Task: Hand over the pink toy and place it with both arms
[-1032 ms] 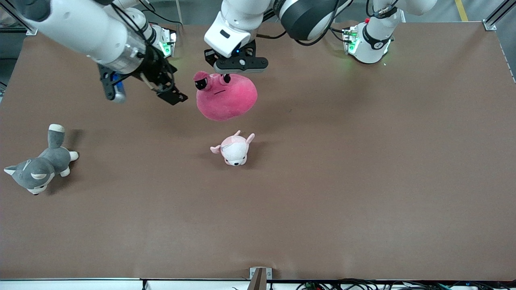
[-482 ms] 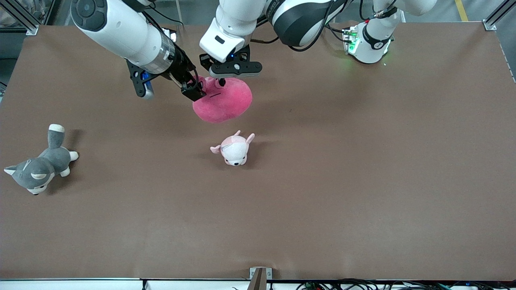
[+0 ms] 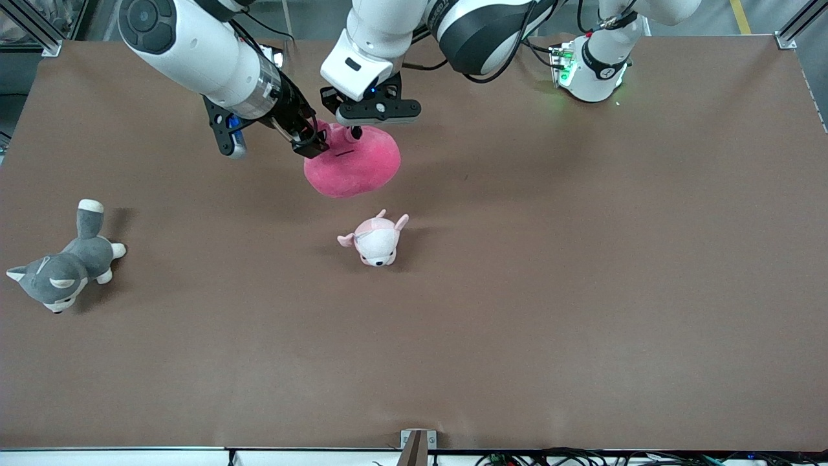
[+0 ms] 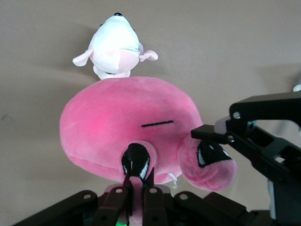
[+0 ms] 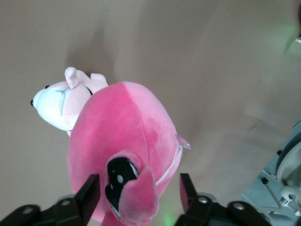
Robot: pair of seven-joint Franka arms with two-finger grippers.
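Front view: the pink toy [image 3: 352,167] hangs in the upper centre of the frame, above the table [image 3: 582,259]. It appears soft, light and compressible; the protruding eye stalks are judged the best grip points. The left gripper [image 3: 354,129] descends from above and pinches one stalk. The right gripper [image 3: 309,141] reaches in obliquely, fingers spread around the other stalk.

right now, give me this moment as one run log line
phase: handover | left gripper: shut on pink toy, held over table | right gripper: open, fingers astride toy's eye stalk | release: not yet
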